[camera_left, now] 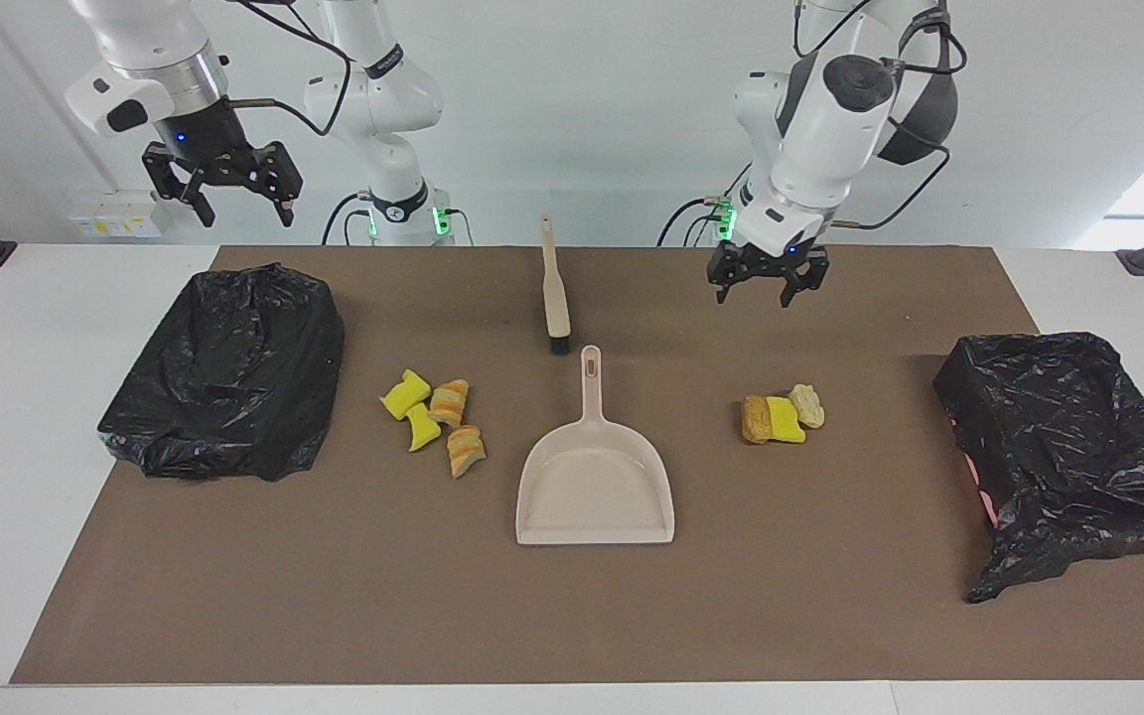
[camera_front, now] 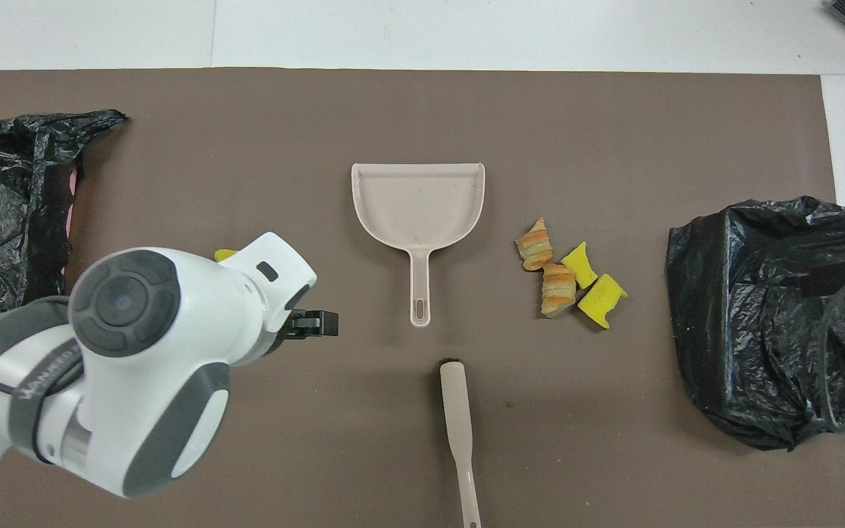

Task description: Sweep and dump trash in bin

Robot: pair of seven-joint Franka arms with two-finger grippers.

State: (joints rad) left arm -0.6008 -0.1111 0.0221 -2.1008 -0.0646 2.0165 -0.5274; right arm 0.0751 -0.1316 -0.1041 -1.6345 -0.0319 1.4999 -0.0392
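The trash lies in two small heaps: yellow sponge bits and striped bread chunks (camera_left: pixel 433 417) (camera_front: pixel 565 279) toward the right arm's end, and a yellow piece between two bread chunks (camera_left: pixel 781 417) toward the left arm's end. In the overhead view the left arm hides nearly all of that second heap. The beige dustpan (camera_left: pixel 595 487) (camera_front: pixel 418 202) sits between them, handle toward the robots. A beige brush (camera_left: pixel 554 288) (camera_front: pixel 458 425) lies nearer the robots. My left gripper (camera_left: pixel 769 290) (camera_front: pixel 316 323) hangs open and empty over the mat beside the brush. My right gripper (camera_left: pixel 244 211) waits open, high above the table's edge.
One black-bagged bin (camera_left: pixel 224 372) (camera_front: pixel 771 315) stands at the right arm's end of the brown mat (camera_left: pixel 572 616). A second black-bagged bin (camera_left: pixel 1059 447) (camera_front: pixel 4 213) stands at the left arm's end. White table surrounds the mat.
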